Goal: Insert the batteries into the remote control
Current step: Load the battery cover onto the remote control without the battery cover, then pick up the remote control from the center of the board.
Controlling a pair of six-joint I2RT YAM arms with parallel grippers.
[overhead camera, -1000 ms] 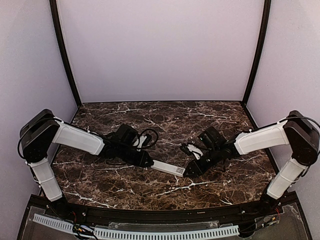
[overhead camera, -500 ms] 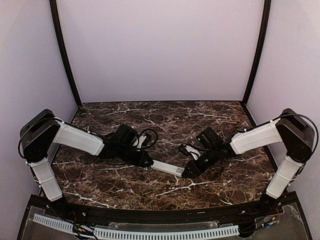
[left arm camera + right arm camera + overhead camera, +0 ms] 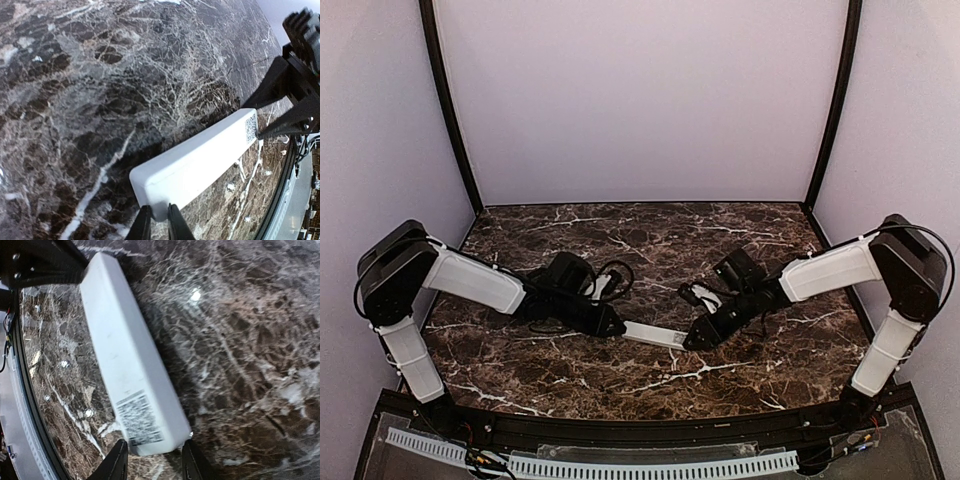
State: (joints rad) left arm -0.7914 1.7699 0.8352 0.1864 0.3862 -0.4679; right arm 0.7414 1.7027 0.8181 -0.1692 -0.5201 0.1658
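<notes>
The remote control (image 3: 655, 335) is a slim white bar lying back side up on the marble table (image 3: 650, 240) between the two arms. My left gripper (image 3: 618, 326) is shut on its left end. In the left wrist view the black fingertips (image 3: 145, 226) pinch a corner of the remote control (image 3: 200, 165). My right gripper (image 3: 690, 342) is at the other end. In the right wrist view its fingers (image 3: 116, 462) press both sides of the labelled end of the remote control (image 3: 125, 365). The batteries are out of view.
Dark marble runs to the black front rail (image 3: 640, 430) well in front of the remote. Purple walls close in the back and sides. Cables (image 3: 615, 275) loop by the left wrist.
The right arm has shifted a little to the left, pushing in on the labelled end. The remote and the left gripper have barely moved.
</notes>
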